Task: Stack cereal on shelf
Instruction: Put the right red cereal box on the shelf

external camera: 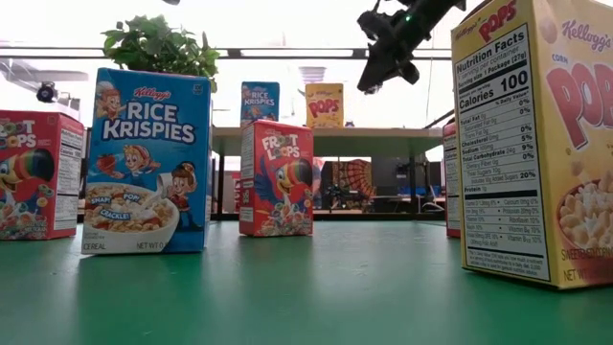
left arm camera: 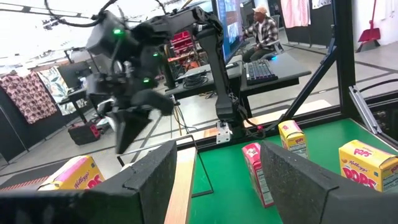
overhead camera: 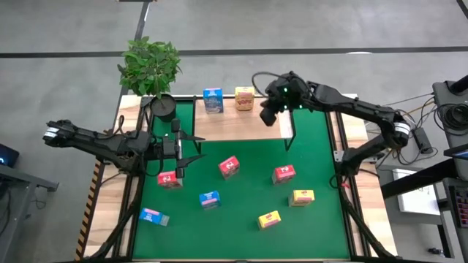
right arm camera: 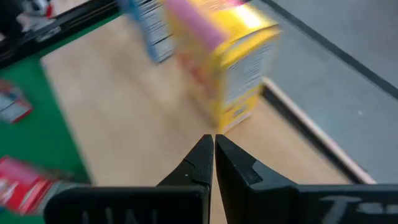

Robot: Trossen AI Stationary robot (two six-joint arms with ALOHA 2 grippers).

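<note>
The shelf (overhead camera: 241, 123), a light-wood board, stands at the table's far edge. On it stand a blue cereal box (overhead camera: 213, 100) and a yellow one (overhead camera: 244, 98), both upright. My right gripper (overhead camera: 266, 115) hangs shut above the shelf's right part, just right of the yellow box (right arm camera: 233, 59), and holds nothing. My left gripper (overhead camera: 191, 148) stands open and level over the green mat's left part, with nothing between its fingers (left arm camera: 155, 180). Several more cereal boxes, red (overhead camera: 229, 166), blue (overhead camera: 209, 199) and yellow (overhead camera: 303, 196), are spread over the mat.
A potted plant (overhead camera: 150, 66) stands at the table's far left corner. In the low view a blue box (external camera: 146, 161), a red box (external camera: 276, 177) and a large-looking yellow box (external camera: 536, 134) stand upright. A person sits at a desk beyond the table (left arm camera: 261, 28).
</note>
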